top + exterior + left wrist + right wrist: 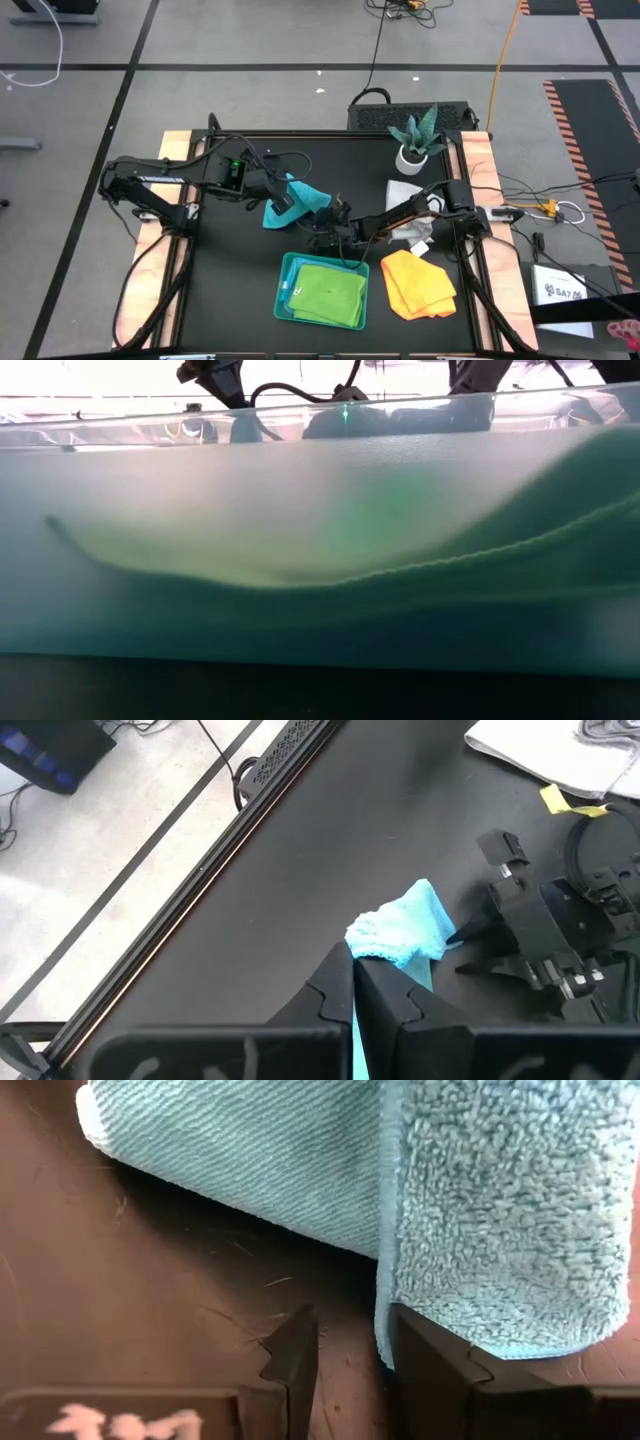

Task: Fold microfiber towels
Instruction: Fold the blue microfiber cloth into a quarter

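The left claw (352, 982) is clamped shut on a soft turquoise blue microfiber towel (290, 200), held raised above the middle of the black table (230, 270). The right claw (345, 1345) sits low beside the towel's hanging corner, fingers parted, gripping nothing. A lime green towel (328, 292) lies in the teal rectangular plastic tray (286, 287); a yellow-orange towel (418, 283) lies just beside the tray.

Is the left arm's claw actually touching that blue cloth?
Touching. In the left wrist view, the left gripper has its fingers pinched shut on the turquoise towel, which bunches out between them.
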You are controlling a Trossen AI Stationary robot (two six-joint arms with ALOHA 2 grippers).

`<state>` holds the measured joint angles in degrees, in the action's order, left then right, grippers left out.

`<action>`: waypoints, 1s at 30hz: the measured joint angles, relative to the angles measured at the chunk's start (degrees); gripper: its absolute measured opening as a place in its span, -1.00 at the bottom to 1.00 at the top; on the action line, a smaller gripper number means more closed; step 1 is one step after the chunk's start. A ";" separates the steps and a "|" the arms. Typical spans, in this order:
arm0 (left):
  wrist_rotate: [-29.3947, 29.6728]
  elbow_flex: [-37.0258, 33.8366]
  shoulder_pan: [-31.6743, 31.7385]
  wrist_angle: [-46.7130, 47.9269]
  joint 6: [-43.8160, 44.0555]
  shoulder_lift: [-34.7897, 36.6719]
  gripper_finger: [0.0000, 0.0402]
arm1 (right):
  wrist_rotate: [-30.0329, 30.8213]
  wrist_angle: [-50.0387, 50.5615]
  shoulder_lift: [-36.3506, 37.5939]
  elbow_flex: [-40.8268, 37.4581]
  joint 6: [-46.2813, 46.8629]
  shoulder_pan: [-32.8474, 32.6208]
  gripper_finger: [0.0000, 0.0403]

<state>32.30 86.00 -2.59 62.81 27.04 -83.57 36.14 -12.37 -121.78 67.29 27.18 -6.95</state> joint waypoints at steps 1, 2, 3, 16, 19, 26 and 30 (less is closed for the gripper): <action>-0.30 0.00 0.00 0.00 0.01 0.00 -0.96 | -0.01 0.04 0.00 0.00 -0.25 0.02 -0.42; -0.57 0.00 0.00 0.00 0.00 0.00 -0.95 | 0.01 0.04 0.01 0.00 -0.61 0.11 -0.42; -0.60 0.00 0.00 0.00 0.01 0.00 -0.95 | -0.05 0.01 0.20 0.00 -0.64 0.16 -0.42; -0.77 0.00 0.00 -0.27 -0.18 0.00 -0.97 | -0.17 1.51 4.18 1.01 -1.27 -2.79 -0.42; -0.79 0.00 0.00 -0.27 -0.19 0.00 -0.98 | -0.11 2.06 3.86 1.05 -0.99 -2.53 -0.42; -0.84 0.00 0.00 -0.17 -0.30 0.00 -0.97 | 1.61 3.62 3.77 1.03 -1.49 -0.76 -0.42; -0.86 0.00 0.00 -0.15 -0.68 0.00 -0.96 | 1.57 3.64 3.76 1.01 -1.40 0.61 -0.42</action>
<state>31.44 86.00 -2.59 62.65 26.36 -83.57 37.71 -8.73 -118.02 68.29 25.78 -6.34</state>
